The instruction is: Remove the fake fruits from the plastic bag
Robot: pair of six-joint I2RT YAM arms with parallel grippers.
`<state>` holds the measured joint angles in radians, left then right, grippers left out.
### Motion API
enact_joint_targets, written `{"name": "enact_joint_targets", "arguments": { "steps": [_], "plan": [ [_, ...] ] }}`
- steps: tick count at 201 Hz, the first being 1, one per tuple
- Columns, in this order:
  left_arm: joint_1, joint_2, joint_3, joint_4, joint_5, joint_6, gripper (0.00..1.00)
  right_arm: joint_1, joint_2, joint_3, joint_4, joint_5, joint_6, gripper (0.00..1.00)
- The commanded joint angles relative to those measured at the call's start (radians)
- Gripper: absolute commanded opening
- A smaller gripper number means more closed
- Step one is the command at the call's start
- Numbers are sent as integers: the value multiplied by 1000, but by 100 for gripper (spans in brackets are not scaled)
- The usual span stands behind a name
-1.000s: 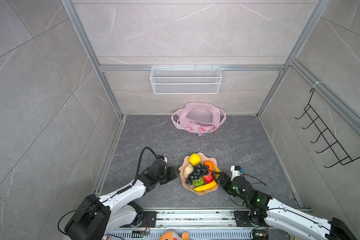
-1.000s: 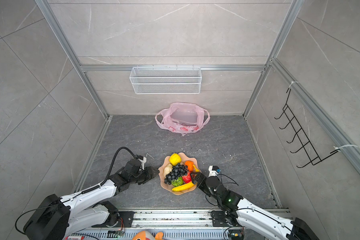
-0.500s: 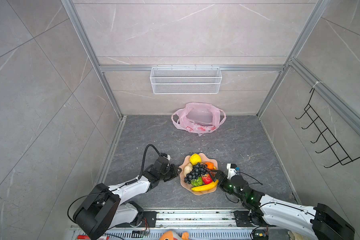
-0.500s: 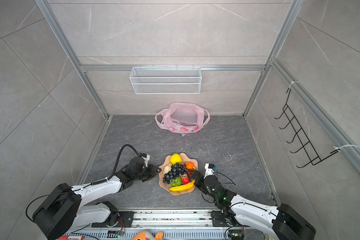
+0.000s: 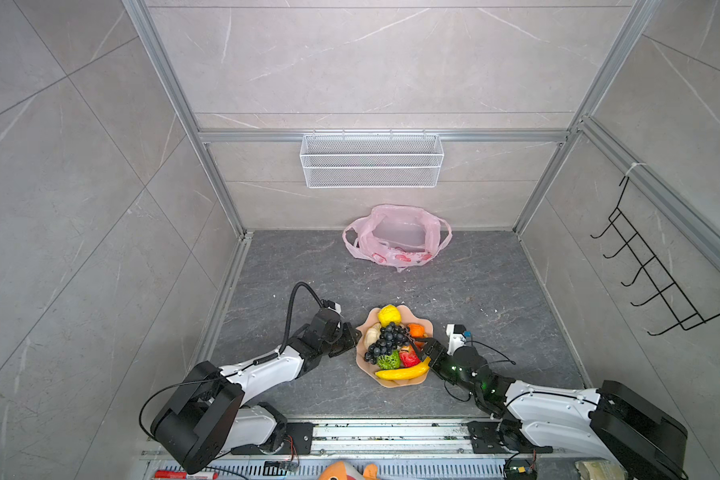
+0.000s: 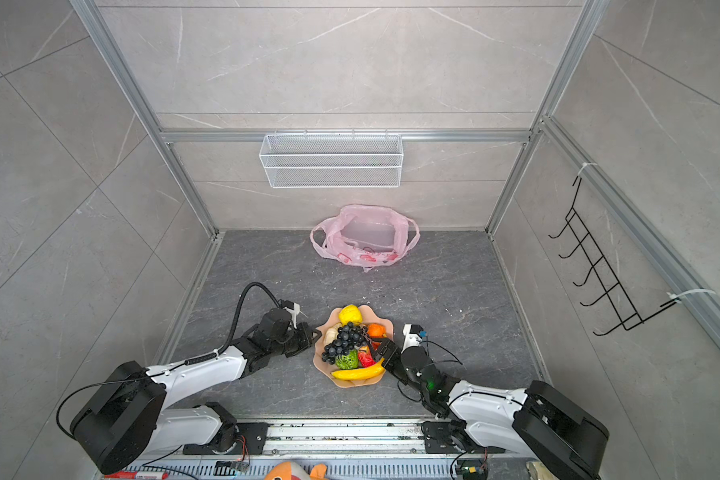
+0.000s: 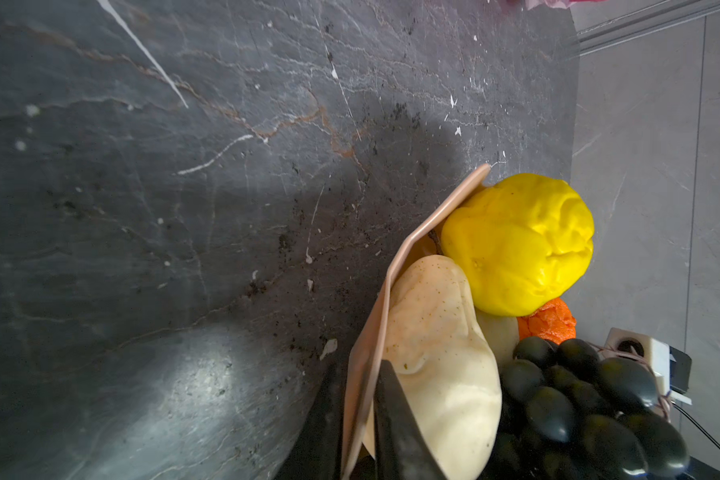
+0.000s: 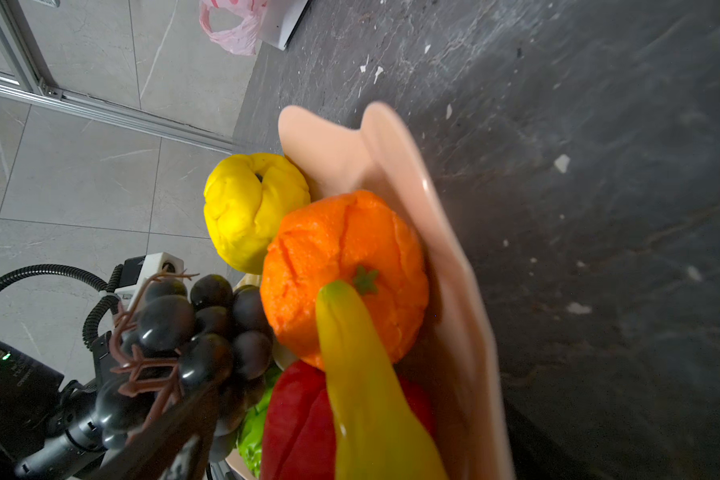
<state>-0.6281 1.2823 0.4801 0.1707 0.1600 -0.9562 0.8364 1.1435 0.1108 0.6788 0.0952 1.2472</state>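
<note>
The fake fruits lie heaped in a peach scalloped bowl [image 5: 395, 383] [image 6: 352, 383] at the front middle: lemon [image 5: 388, 315], grape bunch [image 5: 385, 341], orange [image 5: 415, 330], red apple [image 5: 408, 357], green bumpy fruit [image 5: 387, 360], banana [image 5: 402, 372] and a beige lump [image 5: 371, 332]. The pink plastic bag [image 5: 395, 241] [image 6: 364, 241] sits far back against the wall, away from both arms. My left gripper [image 5: 350, 338] [image 7: 359, 370] is shut on the bowl's left rim [image 7: 416, 241]. My right gripper [image 5: 422, 347] [image 8: 350, 457] stands open at the bowl's right side, over the banana [image 8: 362, 374] and apple.
A white wire basket [image 5: 371, 162] hangs on the back wall above the bag. A black hook rack [image 5: 657, 274] is on the right wall. An orange plush toy [image 5: 346, 471] and a red marker [image 5: 175, 473] lie at the front rail.
My left gripper has closed onto the bowl's rim. My right gripper has moved in from the right until its jaws reach over the bowl's right side.
</note>
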Motion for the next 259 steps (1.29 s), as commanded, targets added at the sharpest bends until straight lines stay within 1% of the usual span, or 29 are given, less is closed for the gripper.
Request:
{"name": "enact_joint_targets", "arguments": {
  "steps": [1, 17, 56, 86, 108, 137, 166, 188, 227, 239, 259],
  "plan": [
    [13, 4, 49, -8, -50, 44, 16, -8, 52, 53, 84, -26, -38, 95],
    [29, 16, 54, -5, -56, 49, 15, -16, 100, 69, 118, -39, -40, 95],
    [101, 39, 67, 45, -58, 71, 12, -45, 224, 109, 222, -75, -41, 95],
    [114, 55, 103, 64, -117, 141, 11, -61, 285, 152, 243, -89, -72, 94],
    [116, 67, 123, 87, -133, 191, 11, -75, 297, 188, 215, -90, -107, 94],
    [129, 97, 138, 107, -145, 215, 11, -99, 320, 222, 199, -110, -124, 94],
    [155, 149, 135, 156, -123, 211, 12, -118, 326, 225, 188, -114, -124, 94],
    [156, 176, 115, 200, -110, 211, 12, -122, 317, 221, 175, -112, -125, 94],
    [156, 157, 88, 221, -103, 216, 16, -123, 295, 216, 145, -111, -135, 94],
    [156, 143, 86, 207, -107, 223, 20, -124, 279, 216, 124, -107, -140, 95],
    [156, 117, 89, 171, -115, 232, 29, -125, 229, 216, 56, -95, -163, 96]
  ]
}}
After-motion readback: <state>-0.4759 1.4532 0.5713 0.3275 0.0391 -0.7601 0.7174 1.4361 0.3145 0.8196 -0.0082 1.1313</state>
